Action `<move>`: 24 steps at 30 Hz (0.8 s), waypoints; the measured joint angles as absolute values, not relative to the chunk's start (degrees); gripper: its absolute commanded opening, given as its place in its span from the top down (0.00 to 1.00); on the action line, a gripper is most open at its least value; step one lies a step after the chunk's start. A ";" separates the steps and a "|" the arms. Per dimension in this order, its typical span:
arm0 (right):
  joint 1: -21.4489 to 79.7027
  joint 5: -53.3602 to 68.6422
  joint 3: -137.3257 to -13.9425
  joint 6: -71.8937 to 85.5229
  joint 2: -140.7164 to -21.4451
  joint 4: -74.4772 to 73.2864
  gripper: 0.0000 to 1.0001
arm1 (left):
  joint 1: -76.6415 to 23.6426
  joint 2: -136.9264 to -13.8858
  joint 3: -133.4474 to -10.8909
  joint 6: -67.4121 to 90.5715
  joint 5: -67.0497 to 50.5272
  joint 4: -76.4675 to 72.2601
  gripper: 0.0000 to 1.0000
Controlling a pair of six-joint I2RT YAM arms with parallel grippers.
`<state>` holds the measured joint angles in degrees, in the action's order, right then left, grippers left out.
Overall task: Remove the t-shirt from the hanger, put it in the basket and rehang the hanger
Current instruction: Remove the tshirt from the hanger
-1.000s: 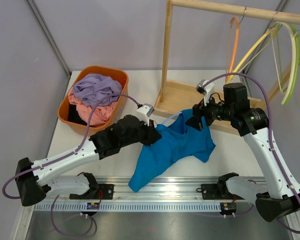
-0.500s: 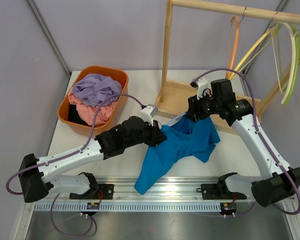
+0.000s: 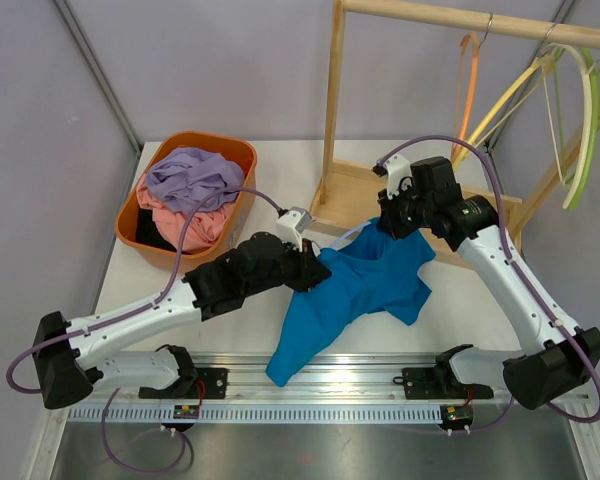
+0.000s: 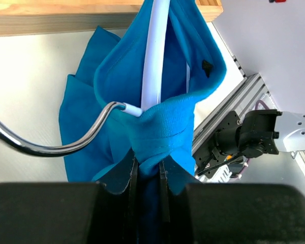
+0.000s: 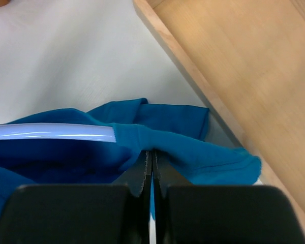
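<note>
The right gripper (image 3: 398, 222), open moments ago, now pinches the t-shirt (image 3: 360, 285) at its one-o'clock edge while the left gripper (image 4: 148, 168) clamps the collar, readying the hanger (image 4: 153, 56) for release.

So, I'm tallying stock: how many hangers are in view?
4: orange hanger, yellow hanger and green hanger on the rail; white hanger inside the blue t-shirt. Overlaps may hide more.

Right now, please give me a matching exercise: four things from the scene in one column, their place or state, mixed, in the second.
1 t-shirt
2 basket
3 white hanger
4 green hanger

a on the wooden rail
b partly inside the t-shirt
c pinched by left fingers and right fingers
d full of clothes

Pairs: 1-c, 2-d, 3-b, 4-a
</note>
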<state>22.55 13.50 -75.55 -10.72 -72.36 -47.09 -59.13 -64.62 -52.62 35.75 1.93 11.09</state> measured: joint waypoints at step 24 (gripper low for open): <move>10.92 15.68 -63.68 -9.56 -59.48 -38.89 1.00 | -59.24 -41.06 -46.24 8.82 1.89 20.93 1.00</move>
<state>10.92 15.68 -63.68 -9.56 -59.48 -38.89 -59.24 -41.06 -46.24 8.82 1.89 20.93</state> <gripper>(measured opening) 0.008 0.148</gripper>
